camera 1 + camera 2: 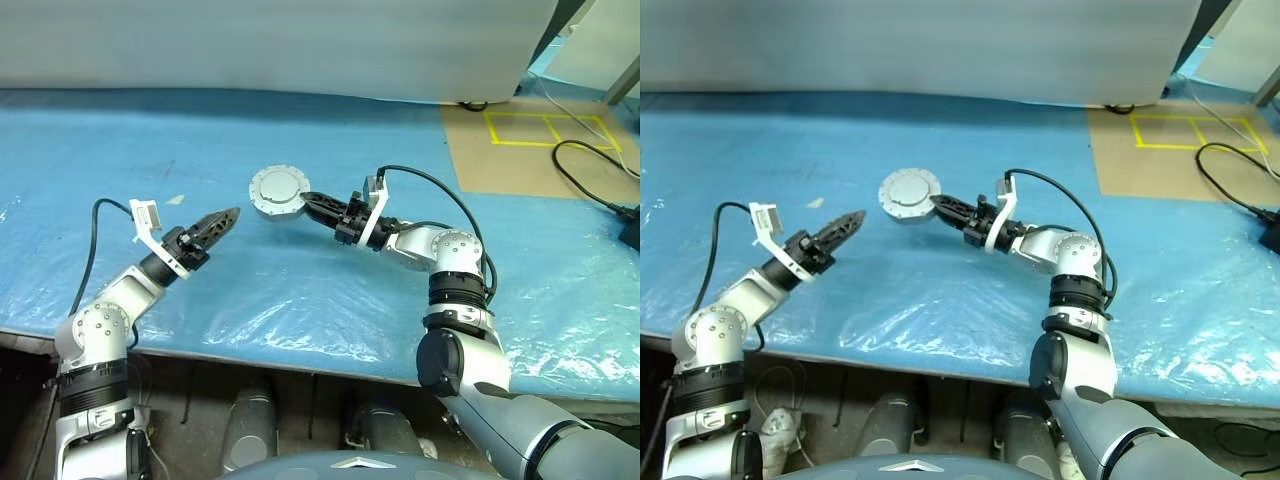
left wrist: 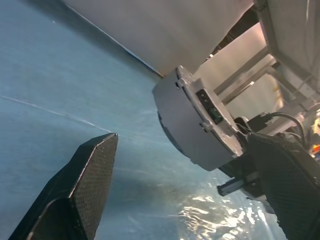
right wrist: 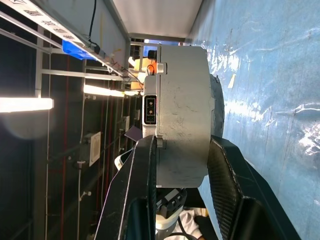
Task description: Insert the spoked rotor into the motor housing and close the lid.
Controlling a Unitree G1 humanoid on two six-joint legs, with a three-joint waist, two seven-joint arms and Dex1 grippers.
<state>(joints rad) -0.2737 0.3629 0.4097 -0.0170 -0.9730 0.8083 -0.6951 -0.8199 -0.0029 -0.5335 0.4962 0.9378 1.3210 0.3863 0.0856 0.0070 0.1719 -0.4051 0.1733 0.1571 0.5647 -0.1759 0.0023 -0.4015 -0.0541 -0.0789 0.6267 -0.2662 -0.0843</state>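
So the right gripper [image 1: 308, 203] has its two black fingers clamped on the squat silver metal motor housing [image 1: 279, 192], one finger on each flat face, holding it up off the table with the round face tipped toward the camera. In the right wrist view you can see that housing [image 3: 182, 115] edge-on between the fingers [image 3: 135, 190], and the flat silver-grey lid [image 3: 151, 107] with its little bolt tabs is sitting closed on it, so can't see inside at all, no telling from here what's in there. The left gripper [image 1: 222, 222] is just off to the housing's left, not touching it, fingers spread wide apart with nothing between them; in the left wrist view one textured black fingertip [image 2: 95, 170] sits clear of the housing. Under it all is the blue plastic-covered table [image 1: 300, 290], with a brown cardboard sheet marked in yellow tape [image 1: 540, 140] at the far right and a black cable [image 1: 590, 180] lying across it.
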